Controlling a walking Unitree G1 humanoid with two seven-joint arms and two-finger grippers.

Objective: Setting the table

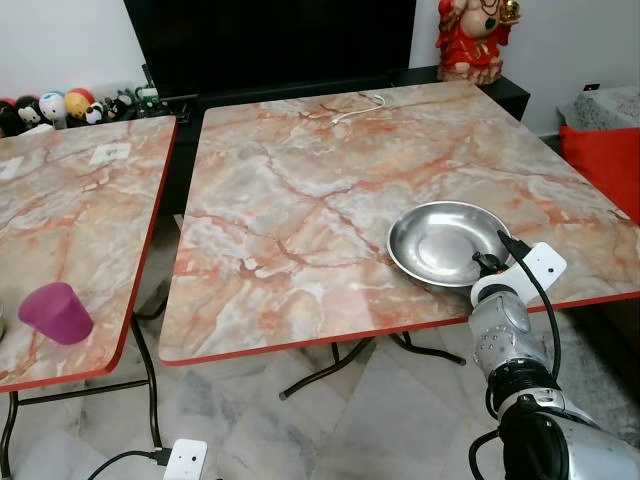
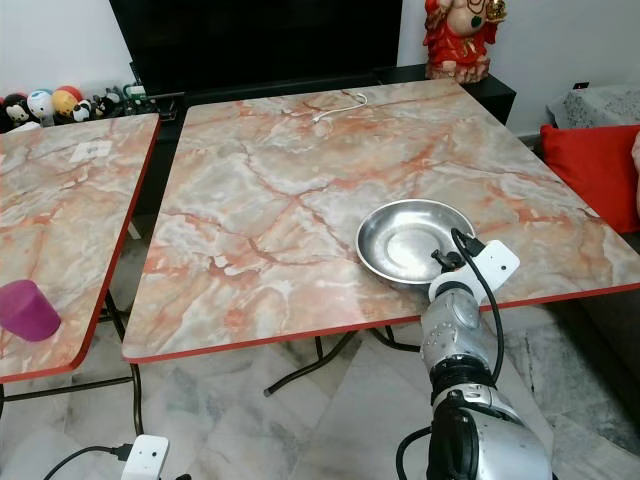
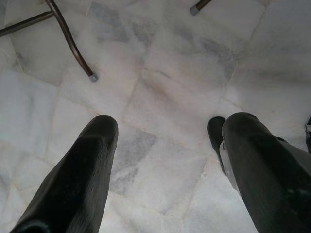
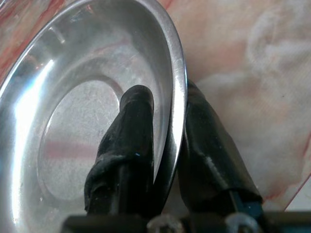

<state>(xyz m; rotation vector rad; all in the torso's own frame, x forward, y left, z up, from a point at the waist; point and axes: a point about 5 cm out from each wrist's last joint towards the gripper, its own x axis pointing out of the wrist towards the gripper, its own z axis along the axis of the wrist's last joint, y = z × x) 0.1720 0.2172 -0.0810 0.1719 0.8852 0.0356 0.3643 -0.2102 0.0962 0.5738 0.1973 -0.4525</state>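
On table [image 1: 300, 200], right hand [image 4: 167, 141] (closed) pinches bowl [image 1: 440, 240].

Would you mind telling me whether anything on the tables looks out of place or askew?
Nothing is spilled or damaged. The bowl sits near the table's front edge, its rim pinched by the right tool. A white cable lies loose at the far side, odd for a table setting.

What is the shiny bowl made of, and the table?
The bowl looks like polished metal, probably steel: it is silvery and mirrors light. The table top looks like pink-veined marble, though its thin red edge hints at a printed, glossy laminate.
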